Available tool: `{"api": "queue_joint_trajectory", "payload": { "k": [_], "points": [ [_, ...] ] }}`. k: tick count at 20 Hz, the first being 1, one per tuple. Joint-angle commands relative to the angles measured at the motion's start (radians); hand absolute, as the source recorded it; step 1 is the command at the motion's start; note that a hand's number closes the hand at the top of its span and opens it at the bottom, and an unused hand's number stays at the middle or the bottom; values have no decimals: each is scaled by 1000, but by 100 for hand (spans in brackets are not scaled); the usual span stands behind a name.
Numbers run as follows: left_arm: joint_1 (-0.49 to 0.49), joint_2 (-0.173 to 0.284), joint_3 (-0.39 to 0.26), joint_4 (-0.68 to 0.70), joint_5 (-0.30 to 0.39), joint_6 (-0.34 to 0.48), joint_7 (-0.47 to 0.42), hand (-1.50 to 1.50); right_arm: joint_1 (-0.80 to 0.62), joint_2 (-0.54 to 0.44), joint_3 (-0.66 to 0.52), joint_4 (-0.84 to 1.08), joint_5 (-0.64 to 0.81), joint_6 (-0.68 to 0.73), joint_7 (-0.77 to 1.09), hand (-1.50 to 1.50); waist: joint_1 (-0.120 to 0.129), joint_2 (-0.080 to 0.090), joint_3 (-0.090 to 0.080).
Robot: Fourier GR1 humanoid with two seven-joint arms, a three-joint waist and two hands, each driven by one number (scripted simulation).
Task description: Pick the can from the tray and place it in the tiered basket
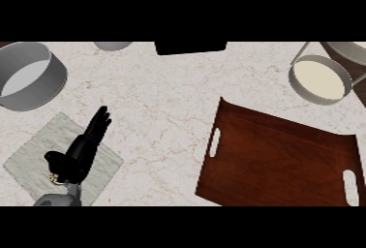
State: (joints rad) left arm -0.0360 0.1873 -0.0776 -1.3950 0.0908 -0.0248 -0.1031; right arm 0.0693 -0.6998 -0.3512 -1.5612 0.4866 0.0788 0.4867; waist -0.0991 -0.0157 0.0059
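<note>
The dark wooden tray [279, 167] lies at the right of the counter, with slot handles at its left and right ends. Nothing stands on its surface, and no can shows anywhere in the head view. The tiered basket [295, 77] is at the top right: a grey-rimmed round tier with a cream floor, and part of a second tier behind it. My left hand [79, 155] is at the lower left, open, its fingers straight and pointing up and slightly right, holding nothing. My right hand does not show.
A grey pot [53, 82] stands at the upper left. A pale marble board [39, 152] lies under my left hand. At the top edge are a black object [190, 47] and a small grey round one [113, 45].
</note>
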Motion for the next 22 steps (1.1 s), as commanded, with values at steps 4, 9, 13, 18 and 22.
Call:
{"api": "queue_joint_trajectory", "payload": {
  "k": [4,9,13,18,22],
  "points": [
    [-22,-15,-30,-23,-2,-19,27,0,-5,-155,-354,162,-271,50,-372,150,64,10,-3],
    [-73,-33,-41,59,-24,-40,-15,0,-153,-348,-409,324,-347,208,-335,150,101,18,-6],
    [-61,-21,-30,53,-11,-73,-17,0,-318,-406,-332,460,-327,190,-302,150,120,20,-6],
    [-124,-44,-30,93,-39,-55,-13,0,-538,-412,-168,510,-301,161,-173,150,129,23,-6],
    [-127,-45,-22,82,-26,-61,21,0,-719,-410,-72,677,-253,138,-183,150,143,26,-6]
  ]
}}
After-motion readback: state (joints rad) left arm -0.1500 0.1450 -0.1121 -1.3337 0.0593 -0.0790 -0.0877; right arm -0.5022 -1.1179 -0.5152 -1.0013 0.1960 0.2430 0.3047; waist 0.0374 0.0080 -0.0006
